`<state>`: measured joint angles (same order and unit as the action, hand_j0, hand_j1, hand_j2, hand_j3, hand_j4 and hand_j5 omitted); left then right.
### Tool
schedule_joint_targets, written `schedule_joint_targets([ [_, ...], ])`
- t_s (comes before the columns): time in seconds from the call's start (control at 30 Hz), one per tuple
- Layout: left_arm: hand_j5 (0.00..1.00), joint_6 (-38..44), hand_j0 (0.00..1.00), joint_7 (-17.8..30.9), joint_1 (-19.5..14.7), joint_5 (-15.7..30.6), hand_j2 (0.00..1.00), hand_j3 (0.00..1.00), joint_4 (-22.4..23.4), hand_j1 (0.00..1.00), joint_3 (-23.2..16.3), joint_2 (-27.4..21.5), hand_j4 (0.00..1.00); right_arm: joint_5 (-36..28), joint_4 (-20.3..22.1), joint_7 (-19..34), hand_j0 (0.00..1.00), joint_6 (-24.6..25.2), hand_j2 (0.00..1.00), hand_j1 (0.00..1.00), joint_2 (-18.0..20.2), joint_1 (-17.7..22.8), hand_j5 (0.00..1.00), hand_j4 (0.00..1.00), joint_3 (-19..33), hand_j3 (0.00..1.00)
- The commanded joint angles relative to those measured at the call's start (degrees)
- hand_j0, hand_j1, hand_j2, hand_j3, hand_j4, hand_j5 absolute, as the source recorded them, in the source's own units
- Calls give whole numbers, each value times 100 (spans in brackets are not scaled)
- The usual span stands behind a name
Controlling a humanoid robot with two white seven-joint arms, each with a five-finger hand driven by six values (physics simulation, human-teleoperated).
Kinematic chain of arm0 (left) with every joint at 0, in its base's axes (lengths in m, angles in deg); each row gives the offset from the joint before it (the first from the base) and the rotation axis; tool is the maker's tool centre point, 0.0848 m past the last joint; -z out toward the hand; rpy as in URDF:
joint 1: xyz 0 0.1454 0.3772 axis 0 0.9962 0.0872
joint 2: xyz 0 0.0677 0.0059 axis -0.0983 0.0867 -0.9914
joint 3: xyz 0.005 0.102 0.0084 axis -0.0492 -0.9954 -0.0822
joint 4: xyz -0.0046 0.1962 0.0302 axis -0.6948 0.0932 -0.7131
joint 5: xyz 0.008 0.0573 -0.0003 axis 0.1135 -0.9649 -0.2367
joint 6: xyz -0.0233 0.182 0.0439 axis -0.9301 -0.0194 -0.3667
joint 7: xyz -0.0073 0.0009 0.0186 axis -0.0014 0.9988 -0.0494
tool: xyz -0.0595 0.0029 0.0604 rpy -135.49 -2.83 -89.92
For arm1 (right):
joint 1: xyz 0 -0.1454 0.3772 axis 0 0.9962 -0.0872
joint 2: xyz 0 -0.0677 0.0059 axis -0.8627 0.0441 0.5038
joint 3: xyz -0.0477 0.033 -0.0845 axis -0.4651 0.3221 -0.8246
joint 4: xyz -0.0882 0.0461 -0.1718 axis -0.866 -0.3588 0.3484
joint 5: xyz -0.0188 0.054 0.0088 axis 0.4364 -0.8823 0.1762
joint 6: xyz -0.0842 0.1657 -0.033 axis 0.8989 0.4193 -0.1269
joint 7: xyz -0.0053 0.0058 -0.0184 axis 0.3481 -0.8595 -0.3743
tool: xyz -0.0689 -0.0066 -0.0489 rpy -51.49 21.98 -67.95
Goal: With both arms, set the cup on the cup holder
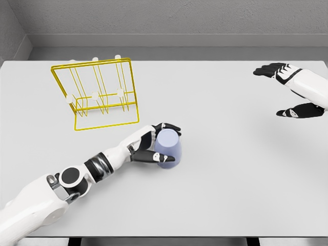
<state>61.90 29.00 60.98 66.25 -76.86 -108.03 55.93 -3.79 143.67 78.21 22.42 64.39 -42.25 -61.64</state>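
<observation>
Left hand (pixel 154 146) wraps its dark fingers around the pale blue cup (pixel 168 148), thumb below and fingers over the top, near the middle of the surface (pixel 230 195). From this hand the yellow wire cup holder (pixel 97 92) stands off toward the far left corner, nothing between. Right hand (pixel 292 92) hovers spread and empty by the far right edge, well apart from the cup.

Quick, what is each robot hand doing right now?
Left hand: shut on the purple cup.
Right hand: open, holding nothing.
</observation>
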Motion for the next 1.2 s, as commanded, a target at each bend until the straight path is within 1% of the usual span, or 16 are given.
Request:
schedule_joint_targets([
  [0.0,55,-6,55,-5,-9,19,55,55,-5,55,13,-6,55,-39,0,-5,100,17,100,100,4,0,100,100,0,100],
  [0.23,56,-15,56,-5,-35,28,56,56,-40,56,57,-14,56,-48,0,4,100,17,100,100,4,0,100,100,0,100],
  [0.4,57,-15,57,-5,-158,28,57,57,-93,57,171,-41,57,-48,0,-5,100,17,100,100,4,0,100,100,0,100],
  [0.57,57,-15,57,-14,-290,28,57,57,-357,57,197,-120,57,-48,-9,-5,100,17,100,100,4,9,100,100,0,100],
  [0.63,57,-15,57,-14,-299,28,57,57,-585,57,259,-295,57,-48,0,-5,100,17,100,100,4,9,100,100,0,100],
  [0.73,57,-15,57,-23,-299,28,57,57,-796,57,277,-445,57,-48,-9,-5,100,17,100,100,4,9,100,100,0,100],
  [0.83,58,-15,58,-32,-299,28,58,58,-1033,58,408,-709,58,-48,-8,-5,100,17,100,100,4,9,100,100,0,100],
  [0.97,58,-217,58,-41,-325,28,58,58,-1095,58,479,-849,58,-48,-9,4,100,17,100,100,4,26,100,100,0,100],
  [1.07,58,-217,58,-41,-351,28,58,58,-1104,58,584,-911,58,-48,0,4,100,17,100,100,4,44,100,100,9,100],
  [1.17,58,-226,58,-41,-492,28,58,58,-1200,58,593,-1069,58,-48,0,-5,100,17,100,100,4,44,100,100,9,100],
])
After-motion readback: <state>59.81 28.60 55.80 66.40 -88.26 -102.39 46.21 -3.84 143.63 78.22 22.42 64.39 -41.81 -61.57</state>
